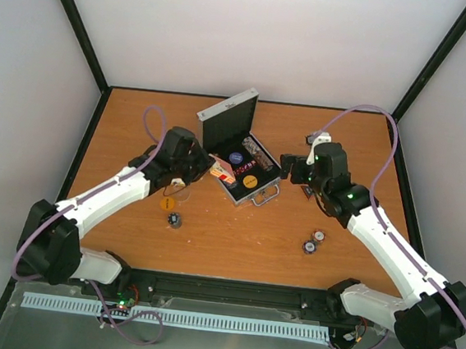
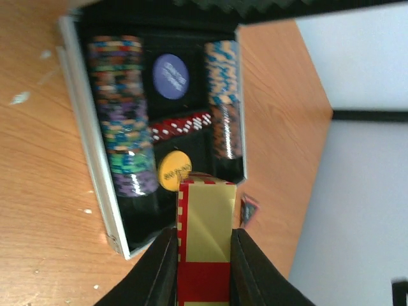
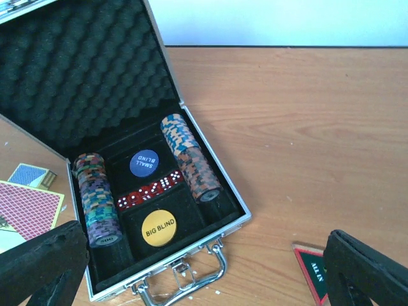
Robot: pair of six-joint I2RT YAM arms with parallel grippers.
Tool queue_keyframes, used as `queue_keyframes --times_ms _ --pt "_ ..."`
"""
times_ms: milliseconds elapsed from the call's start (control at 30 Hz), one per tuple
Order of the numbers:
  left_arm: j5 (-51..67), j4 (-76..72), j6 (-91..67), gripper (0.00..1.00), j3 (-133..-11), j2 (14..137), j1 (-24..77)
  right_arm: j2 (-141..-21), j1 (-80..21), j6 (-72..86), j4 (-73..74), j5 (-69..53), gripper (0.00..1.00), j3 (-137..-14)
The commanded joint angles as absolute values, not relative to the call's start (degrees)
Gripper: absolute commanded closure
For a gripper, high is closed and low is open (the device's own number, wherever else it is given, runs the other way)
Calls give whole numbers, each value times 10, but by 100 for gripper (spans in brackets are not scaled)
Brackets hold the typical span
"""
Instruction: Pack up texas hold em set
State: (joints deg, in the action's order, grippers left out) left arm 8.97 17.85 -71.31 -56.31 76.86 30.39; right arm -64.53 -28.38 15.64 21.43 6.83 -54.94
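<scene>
The silver case (image 1: 225,113) stands open mid-table, with two rows of chips, red dice, a blue disc (image 3: 143,162) and a yellow disc (image 3: 158,227) in its black lining. My left gripper (image 2: 204,233) is shut on a red and gold card box (image 2: 205,217), held at the case's left edge; the box also shows in the top view (image 1: 223,172). My right gripper (image 1: 287,165) is open and empty, hovering by the case's right side above the handle (image 3: 191,275). A dark triangular token (image 3: 311,271) lies on the table beside the handle.
An orange disc (image 1: 166,204) and a small chip stack (image 1: 175,219) lie on the table near the left arm. Two more small chip stacks (image 1: 312,246) lie near the right arm. A blue-backed item (image 3: 29,173) lies left of the case.
</scene>
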Motion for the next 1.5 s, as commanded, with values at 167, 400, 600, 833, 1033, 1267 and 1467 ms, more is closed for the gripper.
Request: queue_keyframes --times_ms 167,400,600,833,1033,1267,1467 --pt "-39 66 -853 99 -598 838 348 -617 -256 227 214 79 0 -523" --pt "-55 67 -879 99 -646 906 380 -612 -232 233 207 68 0 -518" --pt "-52 64 -905 99 -649 938 385 -615 -215 233 199 47 0 -513" --pt "-44 63 -909 99 -674 982 386 -617 -203 236 196 36 0 -508" --pt "-32 55 -924 99 -689 1022 390 -614 -200 239 197 30 0 -504" --pt "-23 51 -918 99 -699 1045 394 -614 -198 242 197 26 0 -503" --pt "-1 50 -920 99 -690 1046 397 -615 -197 244 198 26 0 -503"
